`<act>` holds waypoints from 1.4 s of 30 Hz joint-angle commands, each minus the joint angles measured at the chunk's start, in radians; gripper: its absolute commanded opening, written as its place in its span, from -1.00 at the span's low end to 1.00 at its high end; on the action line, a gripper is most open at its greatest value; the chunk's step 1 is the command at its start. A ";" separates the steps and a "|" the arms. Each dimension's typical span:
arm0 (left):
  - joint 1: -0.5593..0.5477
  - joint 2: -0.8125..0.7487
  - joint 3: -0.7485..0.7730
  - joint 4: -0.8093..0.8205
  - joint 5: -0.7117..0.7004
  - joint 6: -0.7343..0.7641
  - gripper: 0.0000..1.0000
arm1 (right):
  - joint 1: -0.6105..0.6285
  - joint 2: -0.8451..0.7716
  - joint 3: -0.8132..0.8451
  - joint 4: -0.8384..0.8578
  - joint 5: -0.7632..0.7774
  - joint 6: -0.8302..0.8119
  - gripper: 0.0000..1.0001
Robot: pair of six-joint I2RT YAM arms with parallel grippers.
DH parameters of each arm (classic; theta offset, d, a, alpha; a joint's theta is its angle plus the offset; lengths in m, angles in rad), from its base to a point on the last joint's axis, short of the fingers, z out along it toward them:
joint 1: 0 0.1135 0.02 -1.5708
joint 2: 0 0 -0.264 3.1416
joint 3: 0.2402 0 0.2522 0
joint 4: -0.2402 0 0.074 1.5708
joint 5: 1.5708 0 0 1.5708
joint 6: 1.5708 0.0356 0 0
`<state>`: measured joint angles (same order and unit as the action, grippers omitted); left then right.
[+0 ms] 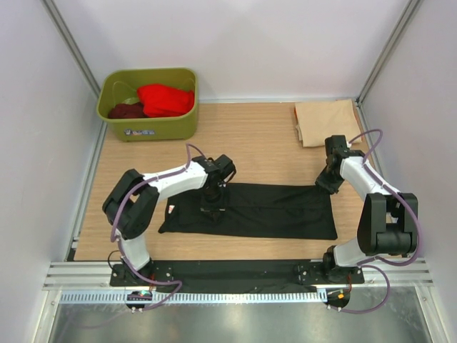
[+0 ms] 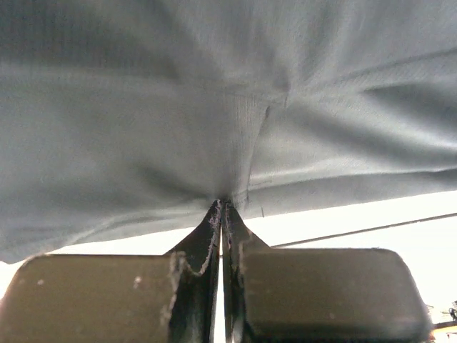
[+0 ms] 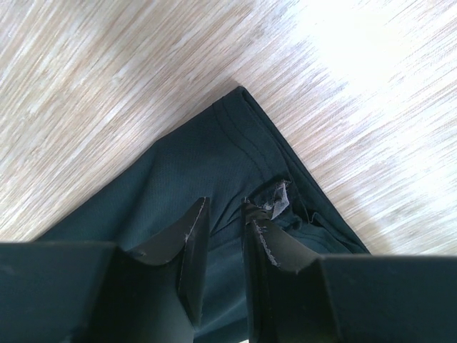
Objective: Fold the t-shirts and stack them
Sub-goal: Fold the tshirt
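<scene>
At lower centre, the black t-shirt [image 1: 271, 209] lies part-folded on the counter [image 1: 257, 136], left gripper [image 1: 213, 209] grasping it, right gripper [image 3: 225, 221] part open over its corner; beige t-shirt [image 1: 327, 121] folded upper right; red t-shirt [image 1: 166, 99] and maroon t-shirt [image 1: 126, 111] wait in the tub [image 1: 150, 127].

Black t-shirt [image 1: 278, 211]; beige t-shirt [image 1: 326, 121]; red t-shirt [image 1: 166, 100]; maroon t-shirt [image 1: 126, 111]; olive-green tub [image 1: 153, 126].

An olive-green plastic tub [image 1: 150, 127] sits at the wooden table's [image 1: 257, 143] far-left corner.
</scene>
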<state>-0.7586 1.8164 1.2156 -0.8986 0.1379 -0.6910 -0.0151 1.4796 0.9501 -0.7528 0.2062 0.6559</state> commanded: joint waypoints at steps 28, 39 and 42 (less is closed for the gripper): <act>0.487 -0.062 0.162 -0.060 -0.164 0.120 -0.03 | -0.072 0.182 0.151 0.059 -0.079 -0.268 0.07; 0.513 0.049 0.170 0.016 -0.144 0.171 -0.02 | -0.146 0.222 0.162 0.107 -0.171 -0.276 0.05; 0.515 0.078 0.200 0.017 -0.159 0.166 -0.10 | -0.146 0.229 0.161 0.110 -0.156 -0.277 0.04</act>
<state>-0.2520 1.8797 1.3724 -0.9165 -0.0154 -0.5404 -0.1646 1.7092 1.0809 -0.6693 0.0658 0.3939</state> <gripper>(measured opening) 0.469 0.524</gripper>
